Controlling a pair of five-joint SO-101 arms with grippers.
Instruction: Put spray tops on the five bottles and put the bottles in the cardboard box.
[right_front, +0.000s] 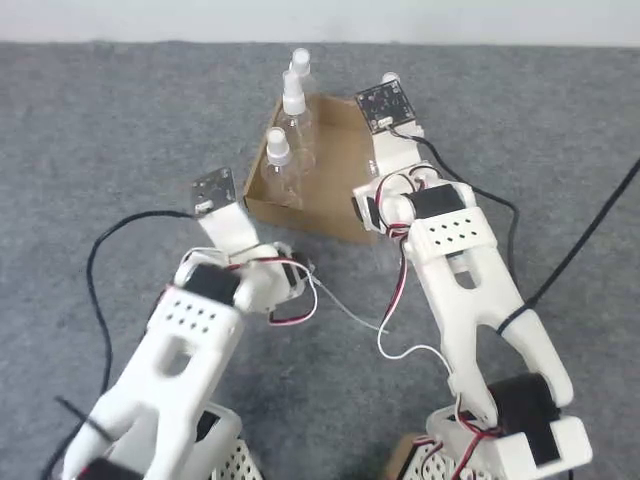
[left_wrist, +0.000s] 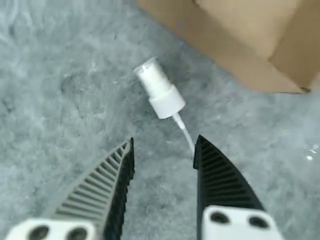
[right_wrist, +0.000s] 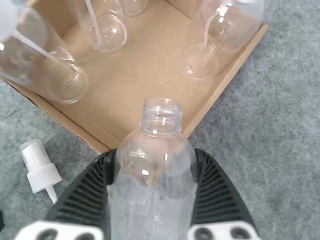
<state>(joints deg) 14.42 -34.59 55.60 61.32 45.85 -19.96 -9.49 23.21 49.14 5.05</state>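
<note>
The left end effector (left_wrist: 165, 142) points down, jaws apart; the right end effector (right_wrist: 155, 155) clamps a bottle (right_wrist: 156, 145).

Clear glossy plastic bottle (right_wrist: 155, 165); matt cardboard box (right_wrist: 150, 75); fuzzy grey carpet (left_wrist: 60, 85).

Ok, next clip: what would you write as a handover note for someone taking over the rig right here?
Left gripper: open, with the loose spray top lying on the table just ahead of it, beside the cardboard box.
Right gripper: shut on the uncapped bottle, by the box's edge.
Done: four bottles stand in the box, spray tops on.
Left: fit the loose spray top on the held bottle, then set that bottle in the box.
</note>
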